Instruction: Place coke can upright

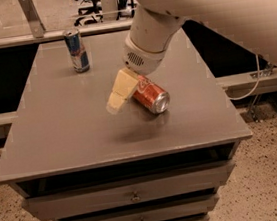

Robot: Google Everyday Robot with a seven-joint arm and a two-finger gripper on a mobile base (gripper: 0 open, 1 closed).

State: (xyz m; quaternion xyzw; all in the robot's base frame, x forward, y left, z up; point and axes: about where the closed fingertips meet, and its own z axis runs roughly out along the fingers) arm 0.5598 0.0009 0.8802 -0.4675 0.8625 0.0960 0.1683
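Observation:
The coke can (150, 94), red with a silver end, lies on its side near the middle of the grey table (65, 131), its end facing the front right. My gripper (119, 94) hangs from the big white arm (167, 13) and sits just left of the can, close against or over its upper left part. Part of the can is hidden behind the gripper.
A slimmer blue-and-silver can (77, 50) stands upright at the table's back left. The table sits on a cabinet with drawers (134, 196). A cable and a metal rail (255, 75) run at the right. Speckled floor surrounds the cabinet.

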